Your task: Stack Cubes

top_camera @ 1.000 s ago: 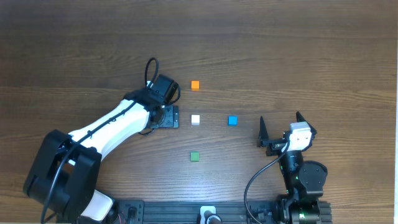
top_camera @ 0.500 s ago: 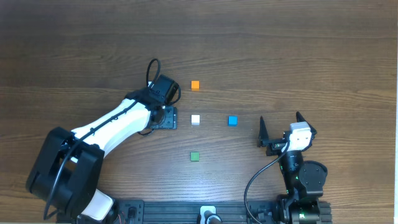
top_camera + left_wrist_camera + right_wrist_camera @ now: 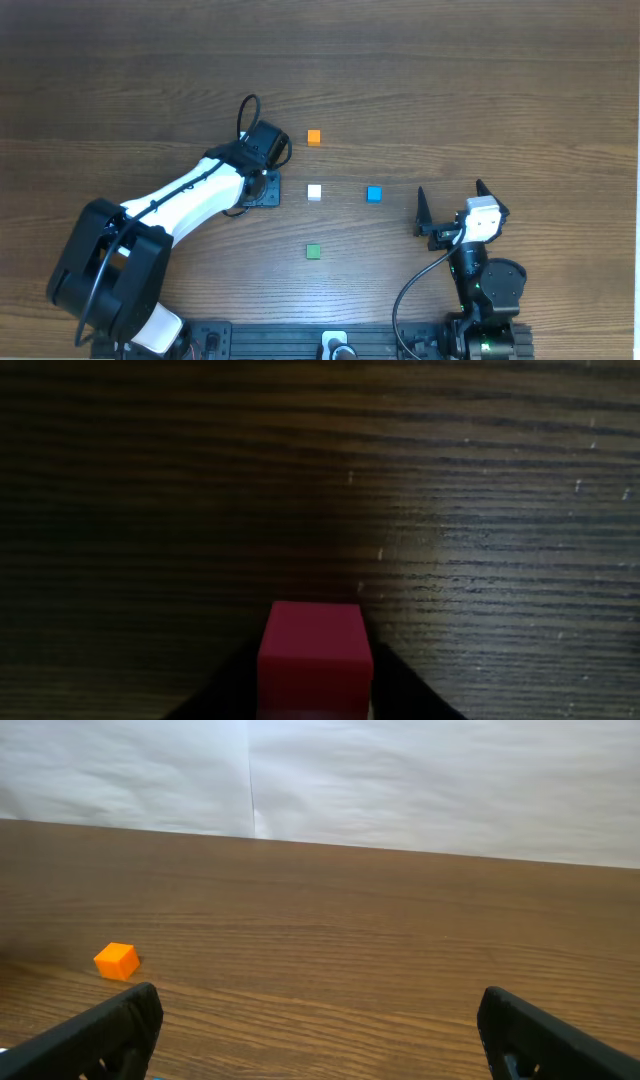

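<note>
- Green cube (image 3: 313,252): lies alone on the table (image 3: 480,80), nearest the arm bases and roughly midway between the two arms.
- Right gripper (image 3: 449,187): sits close to its own base with its fingers spread wide and nothing between them. It is well apart from every cube; the blue cube (image 3: 374,194) is the closest.
- White cube (image 3: 314,192): sits beyond the green cube and in line with it. The blue cube lies to its right, on the right arm's side, and the two do not touch.
- Left gripper (image 3: 268,190): points down at the table just left of the white cube. Its fingers are closing on a red cube (image 3: 315,655) between them. Whether the red cube touches the table cannot be told.
- Orange cube (image 3: 314,137): lies farthest out, beyond the white cube and apart from it.
</note>
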Action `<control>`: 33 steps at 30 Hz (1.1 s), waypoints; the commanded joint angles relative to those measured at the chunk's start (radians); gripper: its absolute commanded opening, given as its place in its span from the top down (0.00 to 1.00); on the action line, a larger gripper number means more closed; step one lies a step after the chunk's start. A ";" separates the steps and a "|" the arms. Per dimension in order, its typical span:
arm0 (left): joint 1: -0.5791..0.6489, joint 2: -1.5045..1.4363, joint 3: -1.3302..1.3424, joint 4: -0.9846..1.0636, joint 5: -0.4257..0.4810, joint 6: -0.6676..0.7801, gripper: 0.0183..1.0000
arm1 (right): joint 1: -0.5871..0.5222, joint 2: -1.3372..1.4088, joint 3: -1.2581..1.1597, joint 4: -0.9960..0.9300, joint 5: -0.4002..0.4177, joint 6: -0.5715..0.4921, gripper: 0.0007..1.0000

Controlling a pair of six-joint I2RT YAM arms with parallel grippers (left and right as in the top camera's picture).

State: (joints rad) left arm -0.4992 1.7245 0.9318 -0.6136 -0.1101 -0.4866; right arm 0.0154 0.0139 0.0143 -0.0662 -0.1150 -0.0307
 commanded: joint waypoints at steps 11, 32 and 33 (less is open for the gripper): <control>-0.005 -0.022 0.018 0.008 -0.010 -0.064 0.85 | 0.005 -0.008 -0.009 0.002 -0.011 -0.001 0.01; -0.294 0.069 0.402 -0.299 -0.044 -0.409 0.92 | 0.005 -0.008 -0.009 0.002 -0.011 -0.001 0.01; -0.301 0.082 0.402 -0.293 -0.044 -0.409 0.92 | 0.005 -0.008 -0.009 0.002 -0.011 -0.001 0.01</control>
State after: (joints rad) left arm -0.7818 1.7626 1.3224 -0.9161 -0.1467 -0.8452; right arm 0.0154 0.0139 0.0139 -0.0662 -0.1150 -0.0303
